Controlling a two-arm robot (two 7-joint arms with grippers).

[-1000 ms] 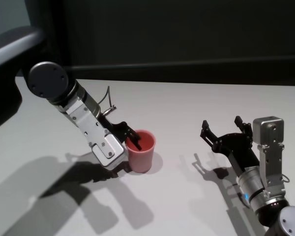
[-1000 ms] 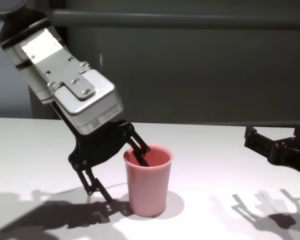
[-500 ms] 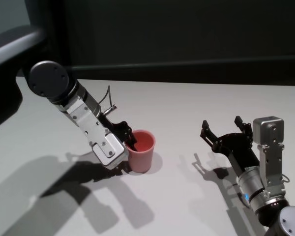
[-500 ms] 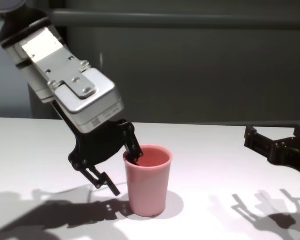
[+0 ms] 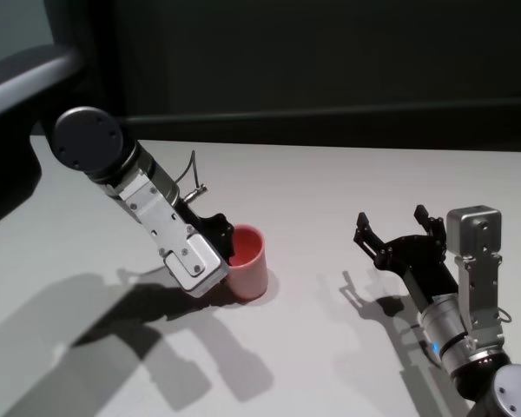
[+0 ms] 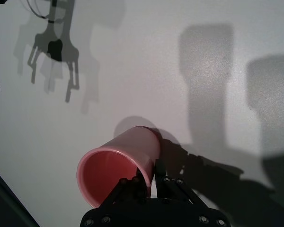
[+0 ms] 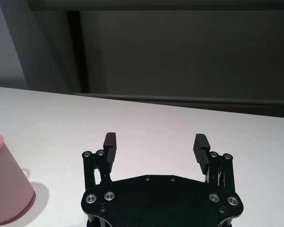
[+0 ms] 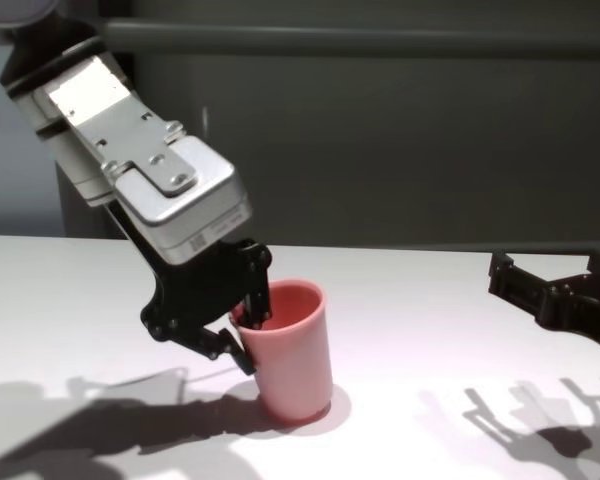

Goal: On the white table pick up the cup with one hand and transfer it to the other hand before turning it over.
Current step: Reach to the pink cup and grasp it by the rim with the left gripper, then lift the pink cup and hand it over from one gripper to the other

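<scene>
The cup is seen on the white worktop, tilted toward the left arm, with its base edge touching the surface. The left tool is clamped on the cup's wall at the rim, one finger inside and one finger outside. The right tool is held above the worktop on the right side, well apart from the cup, and its fingers are spread wide apart with nothing between them
</scene>
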